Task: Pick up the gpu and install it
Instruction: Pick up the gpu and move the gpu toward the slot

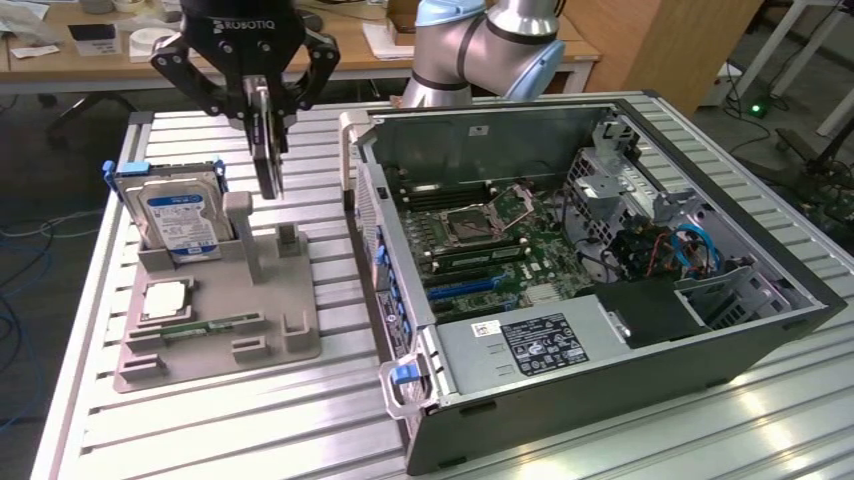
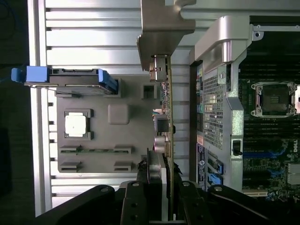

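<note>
My gripper [image 1: 264, 105] is shut on the gpu [image 1: 268, 150], a thin dark card that hangs upright and edge-on from the fingers. The card is lifted clear above the grey holder [image 1: 220, 335], over the tall posts at its back. In the wrist view the gpu [image 2: 167, 117] runs out from between the fingers [image 2: 154, 176] as a narrow green board edge. Its silver end bracket [image 2: 161, 28] is at the far end. The open computer case [image 1: 587, 270] lies to the exterior view's right of the card, motherboard [image 1: 487, 245] facing up.
A silver hard drive [image 1: 180, 215] with a blue-white label stands in the holder. A small square CPU chip [image 1: 166, 298] and a memory stick [image 1: 203, 326] lie in it too. The case's side wall [image 1: 374, 240] rises between holder and motherboard. The slatted table [image 1: 200, 430] ends close at the exterior view's left.
</note>
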`<state>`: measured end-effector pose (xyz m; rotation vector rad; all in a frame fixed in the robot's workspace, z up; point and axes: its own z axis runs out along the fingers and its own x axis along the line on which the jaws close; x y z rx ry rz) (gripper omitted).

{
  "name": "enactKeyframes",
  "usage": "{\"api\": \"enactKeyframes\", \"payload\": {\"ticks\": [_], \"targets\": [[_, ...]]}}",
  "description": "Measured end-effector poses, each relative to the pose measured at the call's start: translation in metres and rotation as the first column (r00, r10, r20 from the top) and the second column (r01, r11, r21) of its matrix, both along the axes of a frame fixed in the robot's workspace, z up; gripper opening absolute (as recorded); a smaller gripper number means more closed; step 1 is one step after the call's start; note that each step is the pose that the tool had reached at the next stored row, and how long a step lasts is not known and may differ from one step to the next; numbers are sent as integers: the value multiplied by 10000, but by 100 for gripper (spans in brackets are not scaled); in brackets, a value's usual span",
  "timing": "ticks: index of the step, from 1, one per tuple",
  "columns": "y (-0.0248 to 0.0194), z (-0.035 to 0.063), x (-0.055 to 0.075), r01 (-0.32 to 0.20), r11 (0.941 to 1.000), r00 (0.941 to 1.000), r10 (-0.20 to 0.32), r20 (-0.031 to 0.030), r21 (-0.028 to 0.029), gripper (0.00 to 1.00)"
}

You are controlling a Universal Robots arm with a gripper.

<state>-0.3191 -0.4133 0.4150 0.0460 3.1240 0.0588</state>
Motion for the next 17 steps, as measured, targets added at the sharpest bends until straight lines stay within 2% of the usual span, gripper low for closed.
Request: {"api": "enactKeyframes", "payload": {"ticks": [6, 7, 15, 17], "targets": [[0, 0, 76, 0, 10000, 10000, 0, -1, 0, 28], [0, -1, 134, 0, 10000, 10000, 0, 1, 1, 28], [0, 0, 278, 1, 10000, 10000, -1, -1, 1, 28], [0, -1, 364, -4, 10000, 10000, 4, 0, 16, 28]]}}
